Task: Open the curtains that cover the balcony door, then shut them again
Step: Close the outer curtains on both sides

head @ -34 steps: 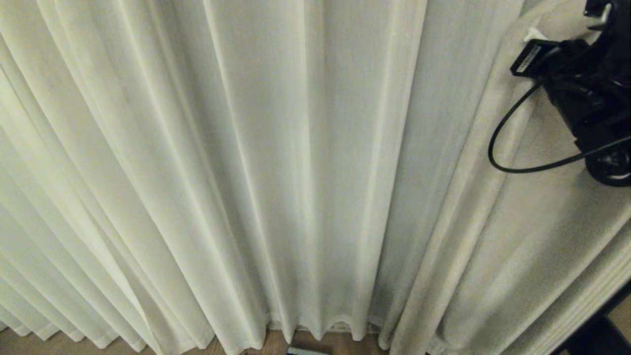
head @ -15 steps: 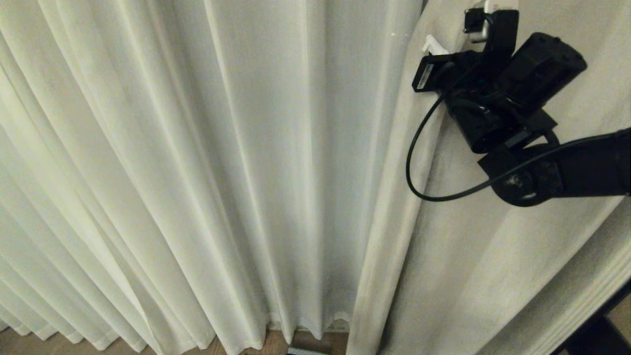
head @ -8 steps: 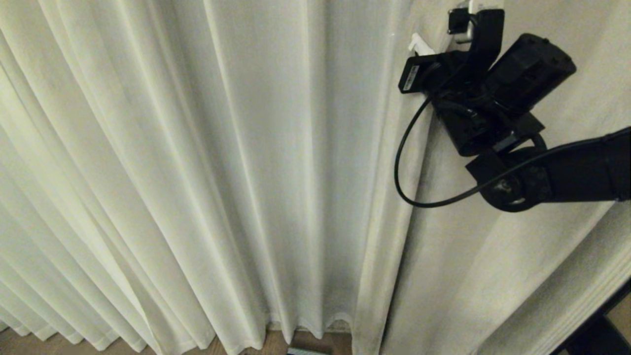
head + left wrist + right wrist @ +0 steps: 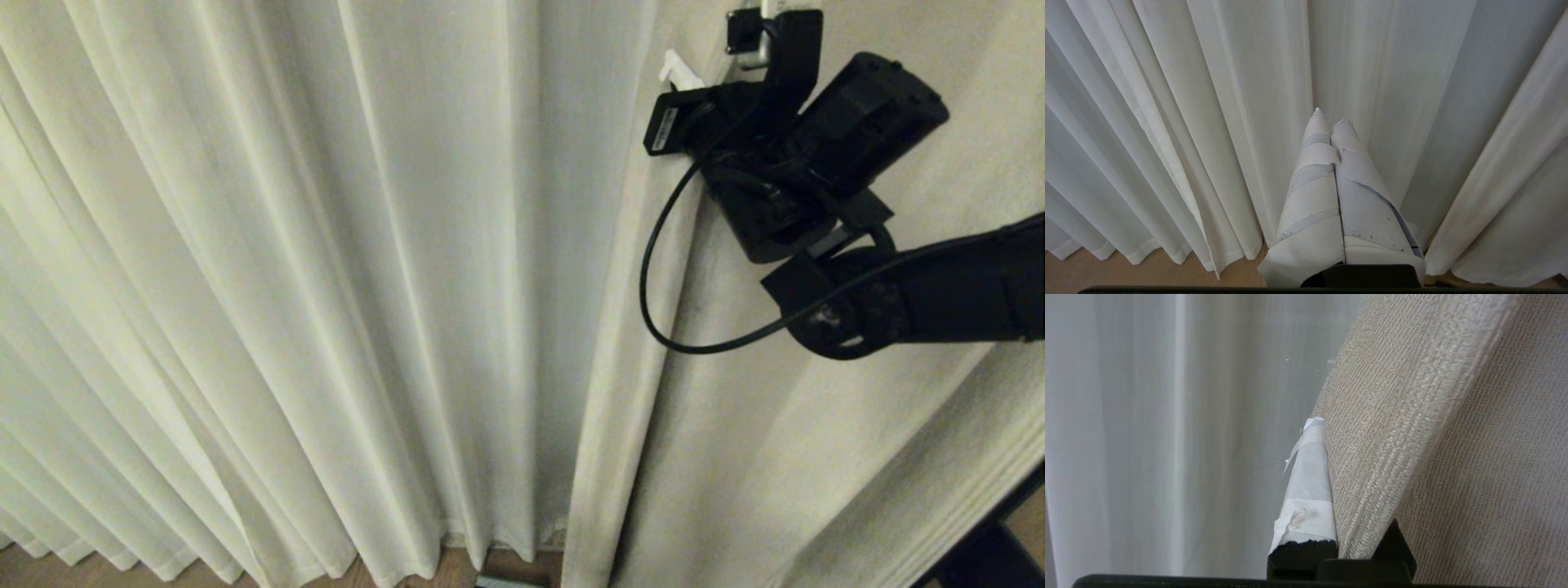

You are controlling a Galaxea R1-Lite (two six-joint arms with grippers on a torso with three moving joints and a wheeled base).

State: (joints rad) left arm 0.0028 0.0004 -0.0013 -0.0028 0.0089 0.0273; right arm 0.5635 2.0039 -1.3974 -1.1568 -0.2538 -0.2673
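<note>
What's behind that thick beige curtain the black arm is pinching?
Behind the beige curtain, only the sheer white curtain shows, beside its edge held by the right gripper. No balcony door is visible; fabric covers everything.

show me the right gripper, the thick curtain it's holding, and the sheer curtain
right gripper (image 4: 1331, 433), right wrist view, at the fingertips.
thick curtain (image 4: 735, 457), head view, mid-panel.
sheer curtain (image 4: 326, 245), head view, a middle pleat.

Light wood floor (image 4: 98, 572) along bottom edge; dark furniture corner (image 4: 992, 555) at lower right; dim warm light.
</note>
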